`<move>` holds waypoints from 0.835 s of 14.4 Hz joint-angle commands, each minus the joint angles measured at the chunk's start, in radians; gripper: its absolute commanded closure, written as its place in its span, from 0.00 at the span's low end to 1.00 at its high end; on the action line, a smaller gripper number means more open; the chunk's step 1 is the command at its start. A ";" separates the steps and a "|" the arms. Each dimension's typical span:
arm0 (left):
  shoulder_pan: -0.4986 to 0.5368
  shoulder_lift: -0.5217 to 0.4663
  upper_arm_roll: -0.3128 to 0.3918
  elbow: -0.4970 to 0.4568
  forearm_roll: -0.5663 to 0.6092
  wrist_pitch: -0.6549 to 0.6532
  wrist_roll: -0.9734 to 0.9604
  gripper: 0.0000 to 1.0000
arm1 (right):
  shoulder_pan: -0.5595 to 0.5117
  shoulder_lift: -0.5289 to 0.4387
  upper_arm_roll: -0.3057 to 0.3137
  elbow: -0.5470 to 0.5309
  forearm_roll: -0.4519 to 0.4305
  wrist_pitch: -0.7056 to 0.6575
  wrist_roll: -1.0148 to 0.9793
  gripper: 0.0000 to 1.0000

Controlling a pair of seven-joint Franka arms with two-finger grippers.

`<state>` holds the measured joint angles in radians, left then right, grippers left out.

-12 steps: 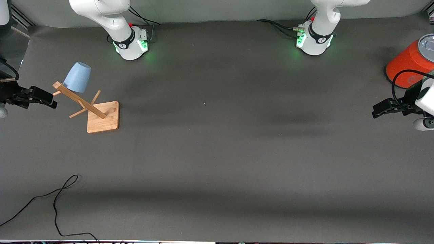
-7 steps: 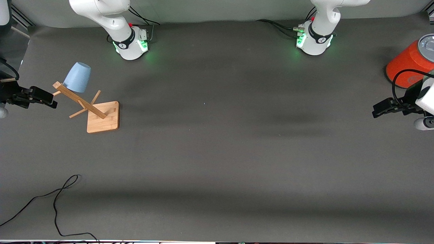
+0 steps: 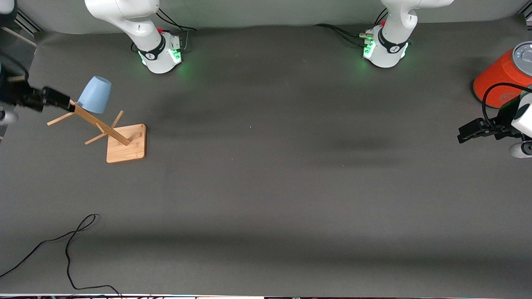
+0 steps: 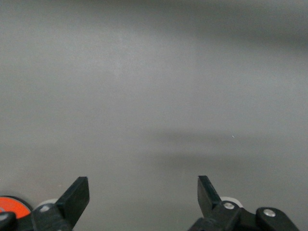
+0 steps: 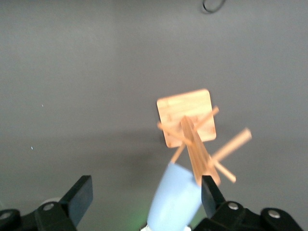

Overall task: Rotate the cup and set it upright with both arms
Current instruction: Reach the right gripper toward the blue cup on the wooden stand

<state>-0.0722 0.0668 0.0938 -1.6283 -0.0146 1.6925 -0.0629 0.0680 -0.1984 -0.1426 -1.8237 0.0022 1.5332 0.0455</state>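
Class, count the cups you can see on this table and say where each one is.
1. The cup hangs upside down on a peg of the wooden rack, toward the right arm's end of the table.

White jointed arms, dark joint bands, green-lit bases, black cables.

Pale blue cup, light wooden rack, orange cylinder.
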 commanded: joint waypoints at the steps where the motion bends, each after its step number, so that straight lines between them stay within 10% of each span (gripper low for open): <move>1: -0.006 -0.024 0.003 -0.019 -0.013 -0.001 0.009 0.00 | 0.015 -0.237 -0.018 -0.248 -0.062 0.051 0.103 0.00; 12: -0.006 -0.018 0.006 -0.021 -0.013 -0.005 0.011 0.00 | 0.006 -0.247 -0.078 -0.322 -0.080 0.051 0.432 0.00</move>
<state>-0.0727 0.0668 0.0934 -1.6300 -0.0165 1.6874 -0.0629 0.0662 -0.4536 -0.2132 -2.1267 -0.0608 1.5591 0.4308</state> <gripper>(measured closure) 0.000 0.000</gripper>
